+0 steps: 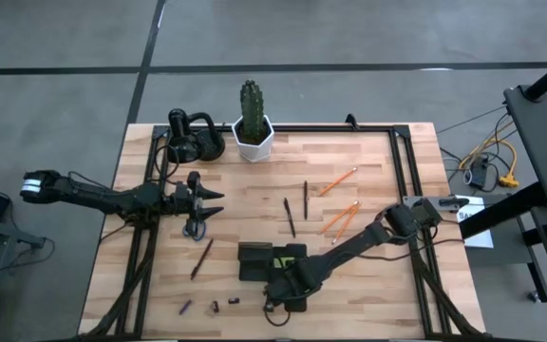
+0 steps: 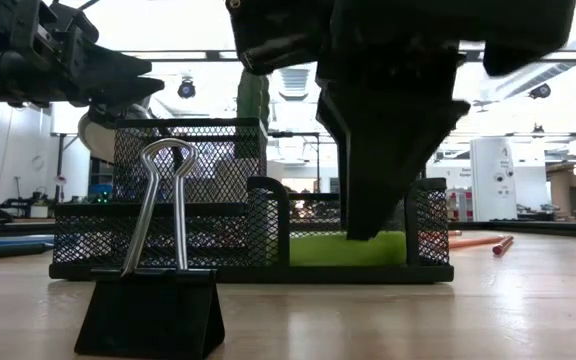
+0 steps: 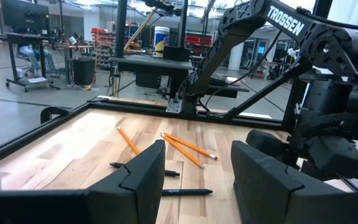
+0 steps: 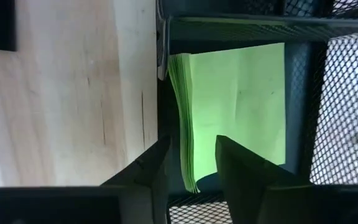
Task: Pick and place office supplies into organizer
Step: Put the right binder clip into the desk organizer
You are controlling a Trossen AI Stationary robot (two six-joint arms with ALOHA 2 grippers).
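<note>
right wrist view looks down past the right gripper into the organizer, a black mesh tray. the lime-green sticky-note pad lies flat in one of its compartments, straddled by the two fingers, which stand partly apart around its near edge with a gap showing on each side. it reads as let go rather than held. the pad sits square to the compartment walls, its stacked edge toward the bare tabletop.

in the high view the right gripper hangs over the organizer at the front middle of the tabletop, so this arm is the nearer one to the pad; my guess is that a straight lift clears it.

the left gripper waits at the left side, fingers partly open and empty, with orange pencils and dark pens lying ahead of it, pointing mostly toward the right arm's side.
</note>
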